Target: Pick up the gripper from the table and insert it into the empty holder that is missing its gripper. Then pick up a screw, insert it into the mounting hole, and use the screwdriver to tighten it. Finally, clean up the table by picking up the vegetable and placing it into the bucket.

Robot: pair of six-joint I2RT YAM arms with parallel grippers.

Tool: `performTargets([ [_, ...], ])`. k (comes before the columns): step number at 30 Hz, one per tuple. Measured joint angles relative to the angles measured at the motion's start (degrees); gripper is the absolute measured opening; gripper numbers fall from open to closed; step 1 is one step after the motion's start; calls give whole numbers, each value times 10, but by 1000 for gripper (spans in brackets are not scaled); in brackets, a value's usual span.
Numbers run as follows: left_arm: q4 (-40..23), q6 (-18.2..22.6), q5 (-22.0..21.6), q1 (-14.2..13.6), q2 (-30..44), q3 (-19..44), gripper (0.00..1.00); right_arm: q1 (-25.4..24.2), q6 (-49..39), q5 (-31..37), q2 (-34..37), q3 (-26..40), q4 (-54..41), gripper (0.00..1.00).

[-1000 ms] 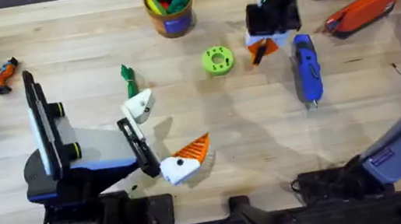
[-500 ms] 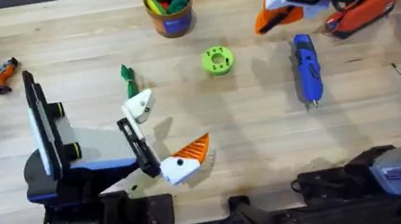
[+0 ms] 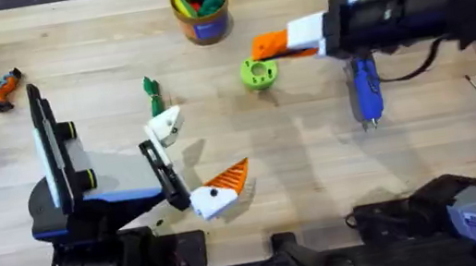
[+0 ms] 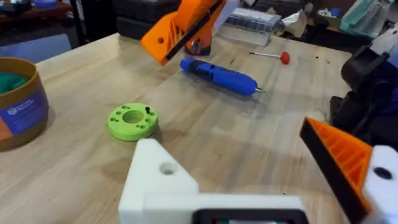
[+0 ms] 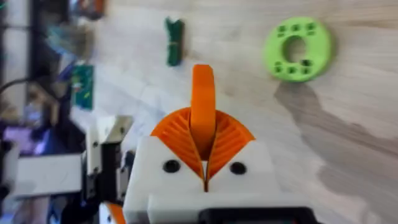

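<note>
Gripper (image 5: 203,106) pinched in right arm's jaws (image 3: 274,46), carried above desk (image 3: 316,159) toward holder (image 3: 165,124); left arm's jaws (image 3: 197,162) wide, bare mount presented for insertion.

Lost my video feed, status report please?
Right gripper shut on the orange gripper, above the green disc. Left gripper open, its holder bare. Path between them clear.

Pale wood-plank worktop (image 3: 87,52), evenly lit.
Dark floor shows beyond its far edge; a cluttered shelf area with clear plastic boxes (image 4: 252,20) stands behind.
</note>
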Motion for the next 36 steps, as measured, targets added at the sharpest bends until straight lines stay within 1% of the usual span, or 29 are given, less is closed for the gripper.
performTargets([
  [5,0,0,0,0,0,0,985,-8,7,-143,2,-63,135,16],
  [10,0,0,0,0,0,0,985,-37,49,-272,24,-109,292,16],
  [15,0,0,0,0,0,0,985,-65,122,-379,82,-142,428,16],
  [22,0,0,0,0,0,0,985,-67,227,-498,175,-145,614,15],
  [27,0,0,0,0,0,0,986,-66,314,-564,238,-145,735,15],
  [29,0,0,0,0,0,0,985,-63,345,-578,259,-145,769,14],
  [32,0,0,0,0,0,0,985,-50,382,-591,284,-145,799,14],
  [36,0,0,0,0,0,0,985,-26,412,-599,302,-145,812,14],
])
